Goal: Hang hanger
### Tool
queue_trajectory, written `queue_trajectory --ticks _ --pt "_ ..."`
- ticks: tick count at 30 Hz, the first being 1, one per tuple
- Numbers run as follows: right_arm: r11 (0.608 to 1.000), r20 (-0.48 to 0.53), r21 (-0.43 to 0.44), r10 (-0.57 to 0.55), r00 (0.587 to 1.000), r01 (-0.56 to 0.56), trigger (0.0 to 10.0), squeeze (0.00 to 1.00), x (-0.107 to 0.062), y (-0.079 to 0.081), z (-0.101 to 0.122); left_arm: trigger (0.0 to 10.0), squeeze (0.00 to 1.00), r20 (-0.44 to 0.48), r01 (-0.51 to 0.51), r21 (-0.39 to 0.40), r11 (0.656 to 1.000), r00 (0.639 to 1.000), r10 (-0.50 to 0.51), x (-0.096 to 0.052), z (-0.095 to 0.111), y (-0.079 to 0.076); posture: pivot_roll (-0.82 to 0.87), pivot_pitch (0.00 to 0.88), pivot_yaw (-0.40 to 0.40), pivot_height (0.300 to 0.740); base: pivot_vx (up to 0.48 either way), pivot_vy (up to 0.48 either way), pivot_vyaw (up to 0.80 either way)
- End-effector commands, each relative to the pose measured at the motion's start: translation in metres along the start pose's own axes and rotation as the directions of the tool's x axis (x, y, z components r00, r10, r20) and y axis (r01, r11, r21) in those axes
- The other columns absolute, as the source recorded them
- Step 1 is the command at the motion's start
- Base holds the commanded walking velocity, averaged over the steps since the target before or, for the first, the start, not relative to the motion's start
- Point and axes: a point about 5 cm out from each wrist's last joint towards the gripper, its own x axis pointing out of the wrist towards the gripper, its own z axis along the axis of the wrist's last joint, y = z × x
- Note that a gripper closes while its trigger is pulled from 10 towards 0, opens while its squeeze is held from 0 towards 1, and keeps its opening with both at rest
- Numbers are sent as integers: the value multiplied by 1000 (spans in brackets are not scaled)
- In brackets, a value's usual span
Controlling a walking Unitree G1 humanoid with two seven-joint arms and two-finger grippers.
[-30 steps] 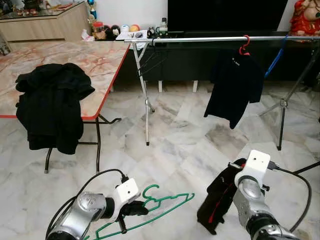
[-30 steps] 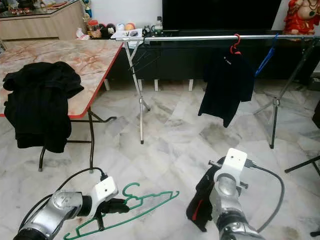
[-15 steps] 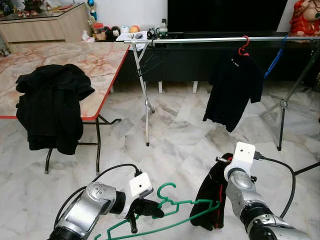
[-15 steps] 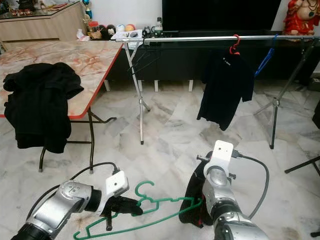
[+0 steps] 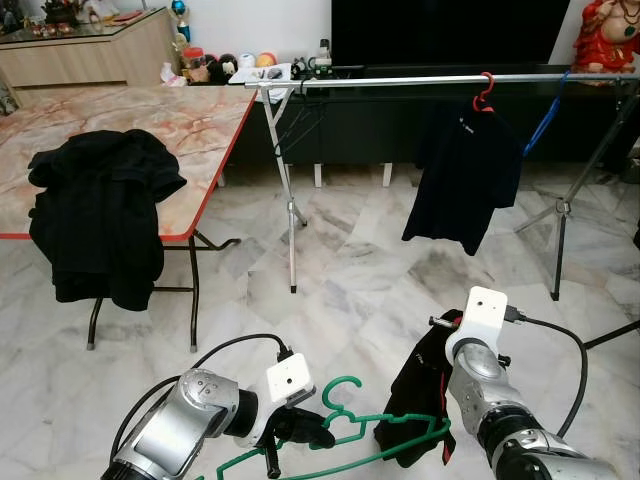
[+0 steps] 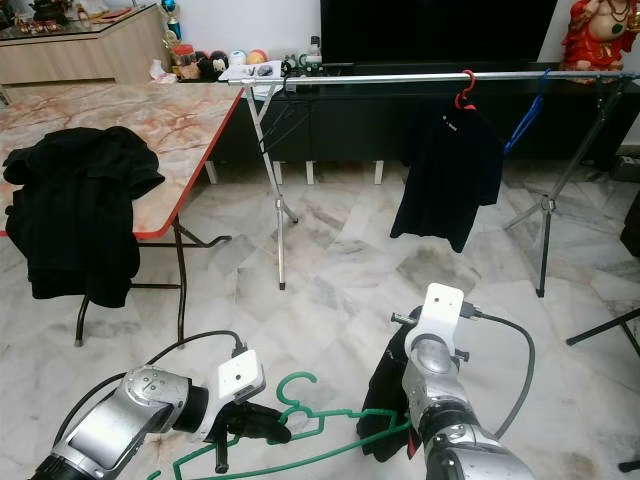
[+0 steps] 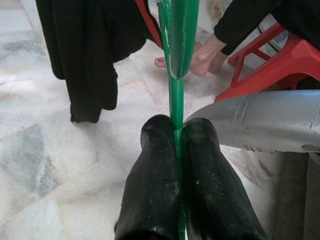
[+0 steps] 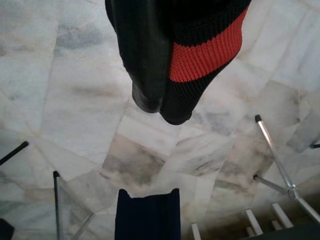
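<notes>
Two hands over marble floor (image 5: 350, 270): left hand (image 7: 176, 131) pinches green hanger (image 5: 375, 440); right hand (image 8: 160, 102) grips black garment (image 5: 418, 395).

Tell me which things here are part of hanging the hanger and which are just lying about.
Part of the job:
- green hanger, in the left gripper
- black garment, in the right gripper
- rail

Lying about:
- black clothes on the table
- black shirt on a red hanger
- blue hanger
- red stool
</notes>
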Motion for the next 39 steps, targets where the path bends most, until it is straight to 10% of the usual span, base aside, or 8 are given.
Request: queue_trajectory --ticks 1,22,39 --pt "999 -19 -16 36 999 -36 10000 0 -1 8 -4 10000 0 12 -9 -10 1000 1000 9 -4 2 0 104 24 46 740 0 0 0" --pt "983 -105 -64 168 980 -175 10000 0 -8 16 -30 10000 0 -11 -364 9 931 931 364 -2 0 36 99 35 50 740 0 0 0" --pt "981 -65 -5 191 979 -192 10000 0 -4 14 -14 10000 0 60 -289 -33 957 955 291 5 6 27 101 38 43 740 0 0 0"
